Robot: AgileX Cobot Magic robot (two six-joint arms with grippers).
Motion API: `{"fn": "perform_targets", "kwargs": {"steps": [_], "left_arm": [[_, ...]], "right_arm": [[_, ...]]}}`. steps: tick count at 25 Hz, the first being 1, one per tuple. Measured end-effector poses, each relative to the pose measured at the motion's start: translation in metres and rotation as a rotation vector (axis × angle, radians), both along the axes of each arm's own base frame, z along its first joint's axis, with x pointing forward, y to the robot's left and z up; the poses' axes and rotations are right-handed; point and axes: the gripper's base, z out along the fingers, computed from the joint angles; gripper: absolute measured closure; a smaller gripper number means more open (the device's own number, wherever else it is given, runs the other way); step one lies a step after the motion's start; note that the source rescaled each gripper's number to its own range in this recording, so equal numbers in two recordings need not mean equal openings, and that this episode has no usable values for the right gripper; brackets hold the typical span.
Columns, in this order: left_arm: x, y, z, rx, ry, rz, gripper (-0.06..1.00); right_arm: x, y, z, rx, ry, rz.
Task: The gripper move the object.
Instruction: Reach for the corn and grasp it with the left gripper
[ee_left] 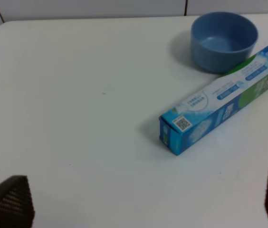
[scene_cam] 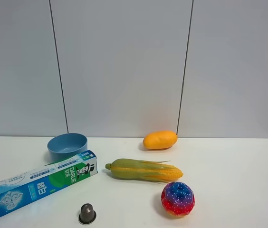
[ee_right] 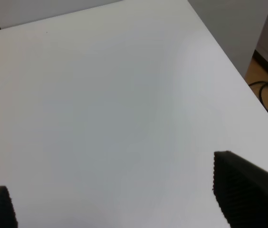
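The ear of corn [scene_cam: 143, 170], yellow kernels partly in green husk, lies on its side in the middle of the white table [scene_cam: 238, 166], seen only in the exterior high view. Neither arm shows in that view. In the left wrist view my left gripper [ee_left: 143, 209] is open, its black fingertips [ee_left: 8, 202] spread wide over bare table, with nothing between them. In the right wrist view my right gripper [ee_right: 119, 204] is open too, its fingertips [ee_right: 248, 190] wide apart over bare table near the right edge. Both are away from the corn.
An orange mango [scene_cam: 160, 139] lies behind the corn. A multicoloured ball [scene_cam: 177, 199] sits at its front right. A toothpaste box [scene_cam: 39, 183] [ee_left: 222, 99] and a blue bowl [scene_cam: 67, 146] [ee_left: 224, 40] are at the left. A small grey capsule [scene_cam: 87, 213] stands near the front edge.
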Motion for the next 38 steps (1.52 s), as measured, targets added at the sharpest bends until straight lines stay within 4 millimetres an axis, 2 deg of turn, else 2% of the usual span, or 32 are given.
{"fn": "perform_targets", "kwargs": {"steps": [22,25,29,34,38], "left_arm": [[0.001,-0.002,0.004,-0.011,0.000,-0.015,-0.06],[0.002,-0.005,0.026,-0.013,-0.041,-0.056,-0.06],[0.013,-0.010,0.061,0.018,-0.050,-0.133,-0.06],[0.043,-0.018,0.097,0.098,-0.050,-0.278,-0.06],[0.076,-0.025,0.114,0.109,-0.060,-0.396,-0.06]], "right_arm": [[0.000,0.000,0.000,0.000,0.000,0.000],[0.000,0.000,0.000,0.000,0.000,0.000],[0.000,0.000,0.000,0.000,0.000,0.000],[0.000,0.000,0.000,0.000,0.000,0.000],[0.000,0.000,0.000,0.000,0.000,0.000]]}}
